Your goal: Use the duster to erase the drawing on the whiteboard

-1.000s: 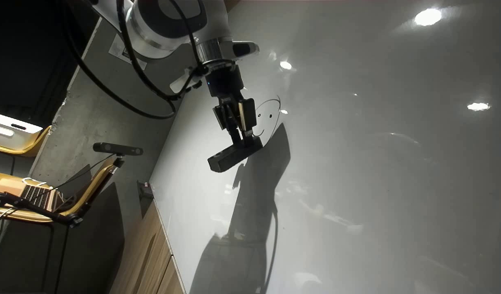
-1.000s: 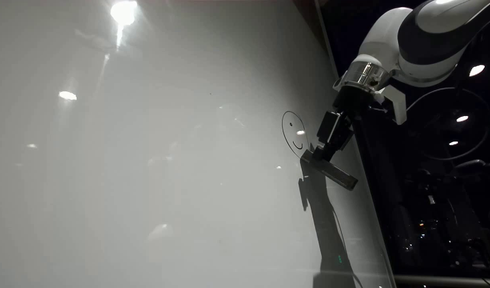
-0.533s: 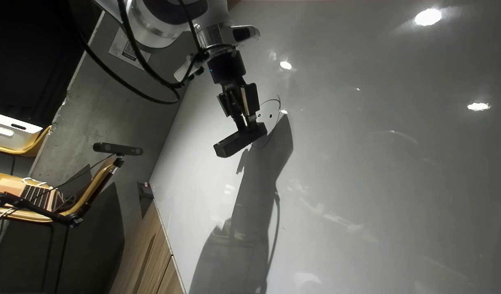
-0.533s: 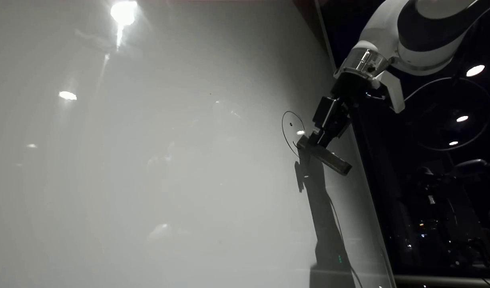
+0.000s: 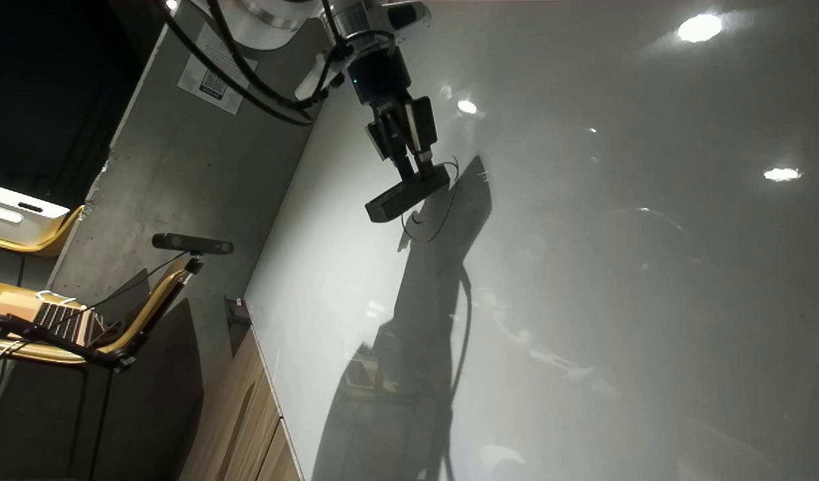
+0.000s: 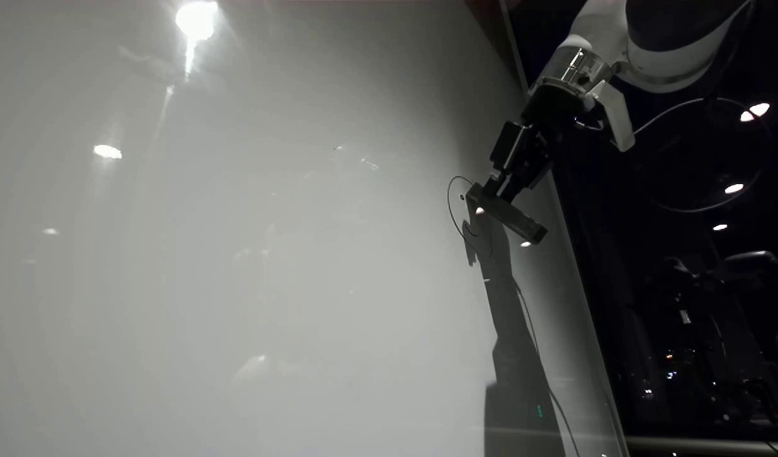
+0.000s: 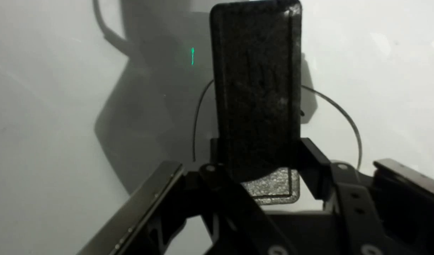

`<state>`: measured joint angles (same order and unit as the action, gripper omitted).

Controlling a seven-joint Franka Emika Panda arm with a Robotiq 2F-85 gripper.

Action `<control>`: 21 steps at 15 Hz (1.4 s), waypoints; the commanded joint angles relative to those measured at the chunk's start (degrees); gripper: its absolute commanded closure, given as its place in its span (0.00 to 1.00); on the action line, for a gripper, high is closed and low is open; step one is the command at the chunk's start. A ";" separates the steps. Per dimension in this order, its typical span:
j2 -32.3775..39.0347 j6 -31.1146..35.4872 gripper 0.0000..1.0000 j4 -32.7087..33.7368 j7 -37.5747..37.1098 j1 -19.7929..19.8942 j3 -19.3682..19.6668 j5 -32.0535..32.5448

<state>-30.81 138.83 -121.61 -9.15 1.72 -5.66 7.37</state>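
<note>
Two fingers on the tool (image 5: pixel 416 168), pinching the duster (image 5: pixel 406 198) between them. Held aslant before the drawing (image 6: pixel 459 214) on the whiteboard (image 5: pixel 616 280), covering part of it in every view; cannot tell whether touching the surface. In both exterior views, sight of the mouth (image 5: pixel 417 220) below the duster, with a long shadow (image 5: pixel 423 300) down the whiteboard. Past its edge, a grey wall (image 5: pixel 202 167), then a laptop (image 5: pixel 55 317) on a yellow chair (image 5: pixel 154 307).

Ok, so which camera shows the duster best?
The wrist view: the duster is largest there, its broad, speckled face toward the camera, though the hand hides the lower-left corner. Both exterior views show the duster smaller, as a slanted dark block at the hand's tip, but with its thickness visible.
</note>
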 commanded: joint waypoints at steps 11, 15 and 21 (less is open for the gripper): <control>0.62 -0.33 0.71 2.03 -3.99 1.26 -4.71 4.22; 1.06 1.03 0.71 -3.17 -5.34 1.31 -6.07 6.08; 3.66 3.63 0.71 -8.61 -5.79 3.60 -5.09 9.75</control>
<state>-28.44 139.94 -128.71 -13.89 3.62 -11.20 14.54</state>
